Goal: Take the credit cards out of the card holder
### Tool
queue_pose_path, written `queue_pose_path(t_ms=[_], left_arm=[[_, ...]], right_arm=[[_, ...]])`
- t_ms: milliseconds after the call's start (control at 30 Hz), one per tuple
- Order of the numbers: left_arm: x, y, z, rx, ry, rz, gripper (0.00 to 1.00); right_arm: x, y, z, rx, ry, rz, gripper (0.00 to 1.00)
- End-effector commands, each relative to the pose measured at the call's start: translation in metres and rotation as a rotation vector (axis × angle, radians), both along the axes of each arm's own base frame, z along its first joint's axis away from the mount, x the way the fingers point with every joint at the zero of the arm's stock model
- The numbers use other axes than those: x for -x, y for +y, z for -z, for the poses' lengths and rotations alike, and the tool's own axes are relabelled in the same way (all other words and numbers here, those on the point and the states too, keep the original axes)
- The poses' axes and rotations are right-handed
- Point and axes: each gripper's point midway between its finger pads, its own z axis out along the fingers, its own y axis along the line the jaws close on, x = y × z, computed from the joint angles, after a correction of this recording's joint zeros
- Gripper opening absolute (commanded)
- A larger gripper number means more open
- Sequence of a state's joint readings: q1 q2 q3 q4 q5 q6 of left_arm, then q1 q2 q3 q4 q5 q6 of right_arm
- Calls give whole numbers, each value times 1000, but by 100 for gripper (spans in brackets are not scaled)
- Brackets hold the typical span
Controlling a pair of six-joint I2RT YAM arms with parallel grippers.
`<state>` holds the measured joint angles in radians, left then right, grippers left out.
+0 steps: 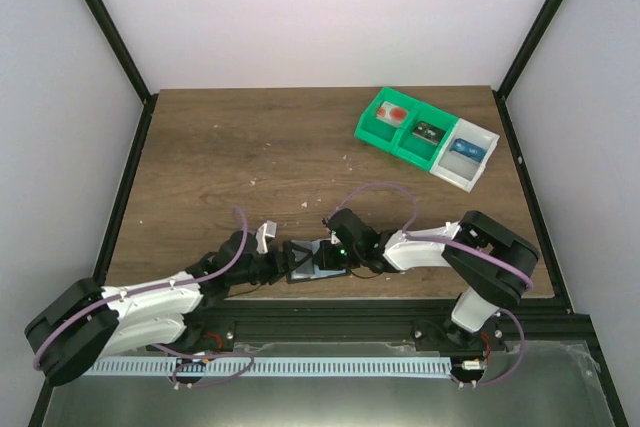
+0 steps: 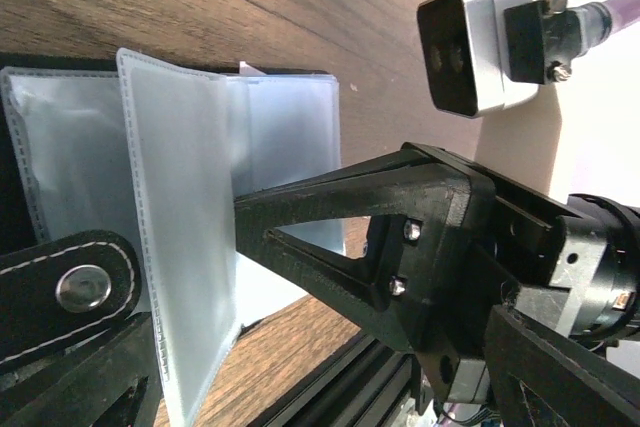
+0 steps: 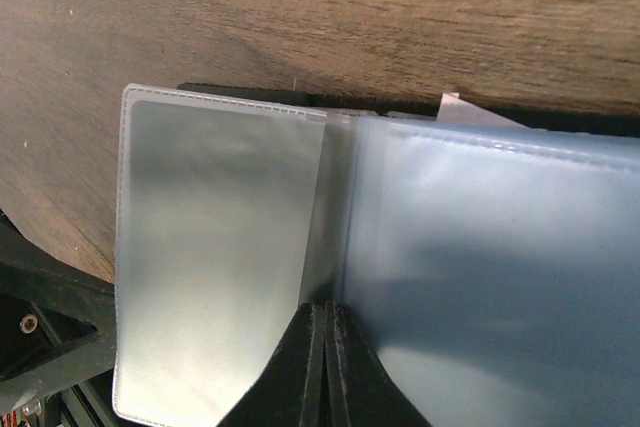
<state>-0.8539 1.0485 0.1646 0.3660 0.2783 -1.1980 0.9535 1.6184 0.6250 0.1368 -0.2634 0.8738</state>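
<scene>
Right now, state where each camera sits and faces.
Top external: above and behind, looking down on the table; left arm and right arm show.
Left wrist: on the left arm, facing the card holder; the right end effector shows.
Right wrist: on the right arm, facing clear sleeves; its shut end effector shows.
All share the card holder.

Card holder point(image 2: 285, 137) lay open on wooden worktop point(image 2: 250, 7) by its near edge, pale sleeves spread. One sleeve point(image 2: 180, 247) stood upright. Snap strap point(image 2: 70, 287) lower left. Right gripper point(image 2: 248, 219), fingers together, tip touched upright sleeve.
</scene>
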Motion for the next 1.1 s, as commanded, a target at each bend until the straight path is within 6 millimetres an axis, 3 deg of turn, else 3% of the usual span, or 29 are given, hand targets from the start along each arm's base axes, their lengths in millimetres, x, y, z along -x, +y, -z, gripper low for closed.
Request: queue_pose_path(t_ms=[0,533,667,900,1067], left_arm=[[-1,-7,-16,31,-34,24,89],[-2,-14,-18,48,-40,41,83],[-2,-17,-21,61,-46,51,82],[-3,-22,-23,67,-55,65,74],[-3,-27,-22,69,-55,83,73]], right_arm=[[14,-14,15,64,41,-1,0],[14,-6,5,9,25,-24,0],[10,-8,-5,3,-13,-16,1],[-5,-29,-26,85,-136,19,14],[-14,-53,-27,128,-157,65,22]])
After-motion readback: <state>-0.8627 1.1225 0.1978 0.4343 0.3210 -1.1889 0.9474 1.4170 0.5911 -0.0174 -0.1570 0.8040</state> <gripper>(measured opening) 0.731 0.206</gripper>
